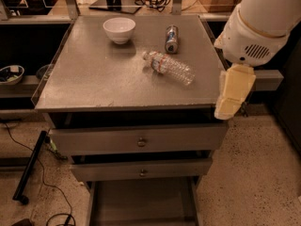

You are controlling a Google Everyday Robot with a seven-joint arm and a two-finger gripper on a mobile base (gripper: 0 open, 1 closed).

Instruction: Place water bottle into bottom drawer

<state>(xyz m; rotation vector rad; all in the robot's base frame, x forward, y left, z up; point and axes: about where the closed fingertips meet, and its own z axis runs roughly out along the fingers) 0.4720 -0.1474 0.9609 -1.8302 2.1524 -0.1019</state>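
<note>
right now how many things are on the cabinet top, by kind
bowl: 1
can: 1
water bottle: 1
total: 3
The gripper hangs just off the right edge of the cabinet top, touching none of them.

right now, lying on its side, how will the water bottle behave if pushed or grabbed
The water bottle lies on its side on the flat cabinet top, so a nudge would probably roll it. Its ribbed clear plastic likely dents under a hard squeeze. The gripper hangs beside the top's right edge, apart from it.
</note>
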